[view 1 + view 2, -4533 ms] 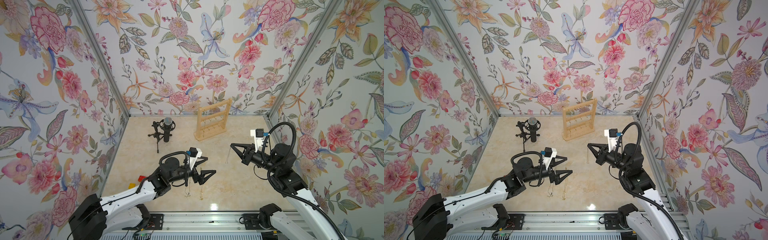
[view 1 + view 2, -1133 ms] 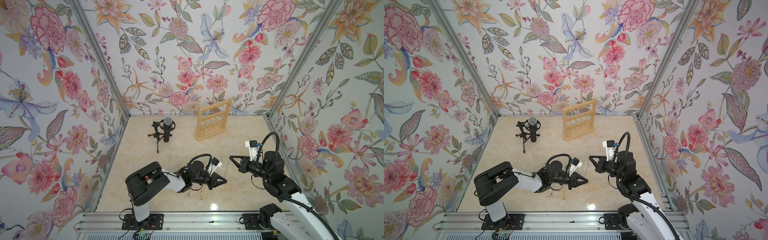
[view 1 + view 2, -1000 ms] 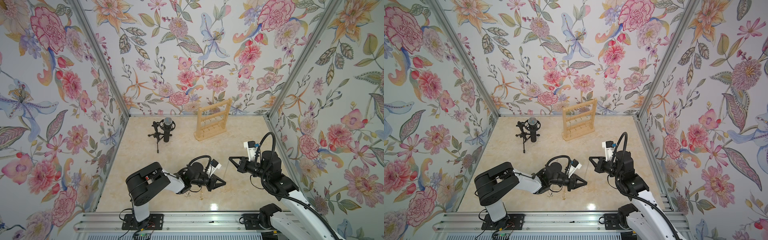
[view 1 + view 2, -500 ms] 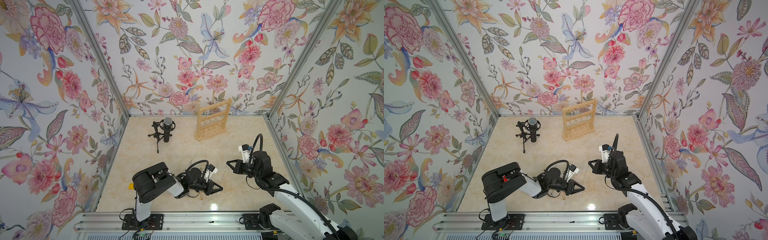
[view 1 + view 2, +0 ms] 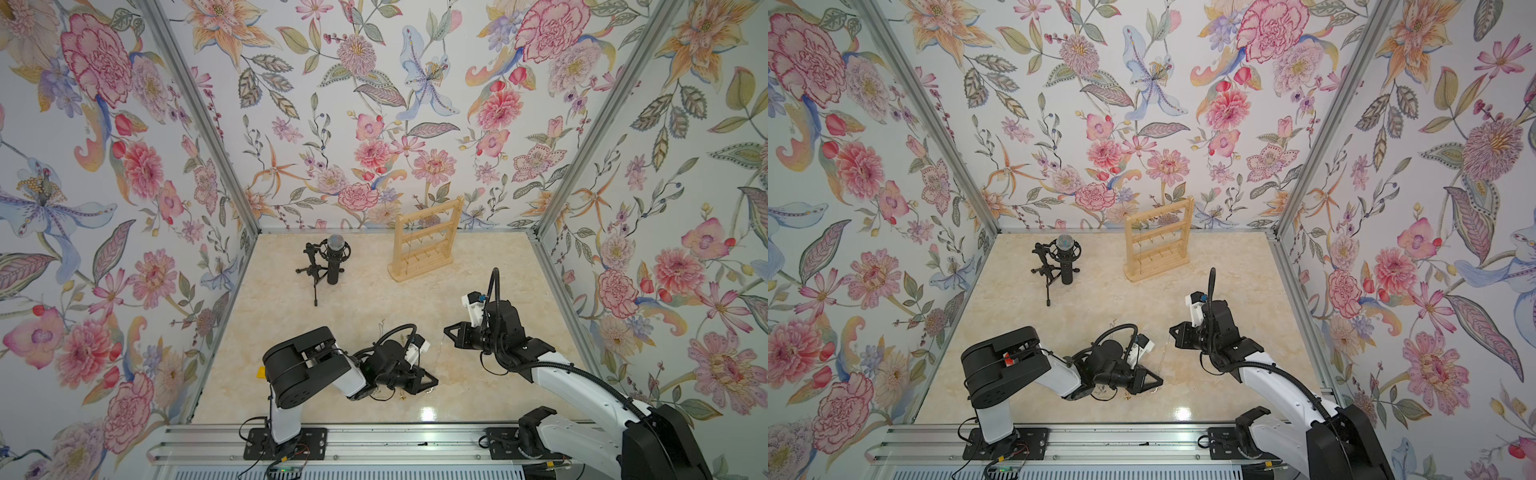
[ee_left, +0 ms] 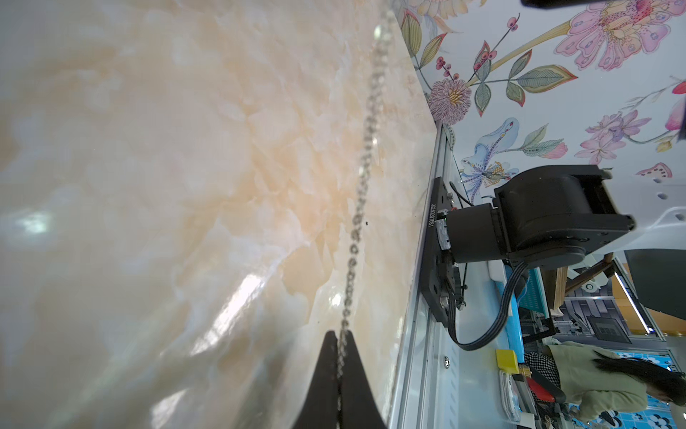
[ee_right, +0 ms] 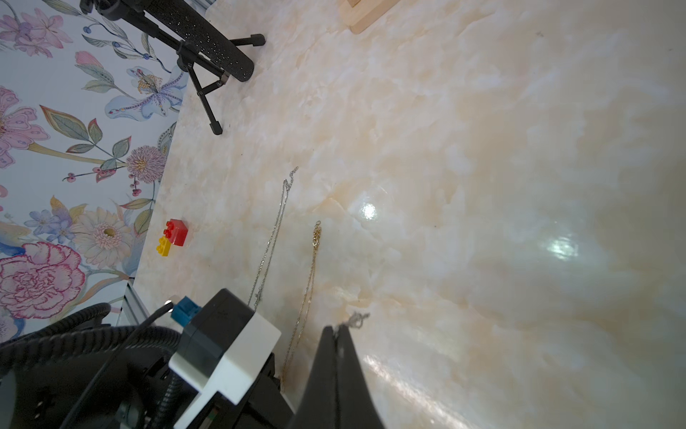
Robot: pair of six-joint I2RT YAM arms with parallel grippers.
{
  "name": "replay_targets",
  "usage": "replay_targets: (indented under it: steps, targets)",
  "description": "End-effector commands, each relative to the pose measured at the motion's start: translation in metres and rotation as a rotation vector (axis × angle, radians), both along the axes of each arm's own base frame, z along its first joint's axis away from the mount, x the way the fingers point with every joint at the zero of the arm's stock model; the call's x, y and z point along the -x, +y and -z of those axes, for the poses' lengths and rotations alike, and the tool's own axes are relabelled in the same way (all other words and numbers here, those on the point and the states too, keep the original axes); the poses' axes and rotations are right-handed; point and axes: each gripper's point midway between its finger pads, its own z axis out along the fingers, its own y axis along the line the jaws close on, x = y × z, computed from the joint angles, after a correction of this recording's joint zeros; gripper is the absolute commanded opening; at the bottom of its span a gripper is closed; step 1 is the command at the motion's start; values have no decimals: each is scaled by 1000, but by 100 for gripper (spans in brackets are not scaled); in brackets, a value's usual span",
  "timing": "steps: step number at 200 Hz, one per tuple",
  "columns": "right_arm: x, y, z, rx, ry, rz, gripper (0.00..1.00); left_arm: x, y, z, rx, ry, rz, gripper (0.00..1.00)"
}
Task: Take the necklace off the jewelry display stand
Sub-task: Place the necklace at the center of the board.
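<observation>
One necklace [image 6: 358, 208] | pinched by left tool [image 6: 338, 336], right tool [image 7: 337, 330] | strung between

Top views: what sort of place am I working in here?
Probably a staged robot-recording booth, not a home: floral-printed wall panels in metal frames, a glossy cream marble-look tabletop, and a grey metal rail carrying both arm bases.
</observation>
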Motion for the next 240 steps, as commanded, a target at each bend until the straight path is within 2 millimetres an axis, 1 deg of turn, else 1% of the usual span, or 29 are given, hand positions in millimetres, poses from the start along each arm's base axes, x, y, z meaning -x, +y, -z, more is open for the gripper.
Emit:
replay_targets:
  steps: [1,19,89,146,204,240]
  targets:
    - [-14,4,-7,19,-65,9,0,9,-2,5,-53,19,3,4]
    - [-16,6,-3,34,-61,4,0,10,-3,9,-81,18,-1,4]
    - [-21,16,14,79,-32,-19,0,4,6,18,-172,1,-41,5]
    - [-33,26,24,105,-11,-32,0,7,8,27,-215,11,-33,5]
    - [-44,35,34,122,23,-43,0,9,11,32,-238,19,-29,5]
    - [-48,38,45,132,56,-47,0,10,13,34,-251,25,-24,5]
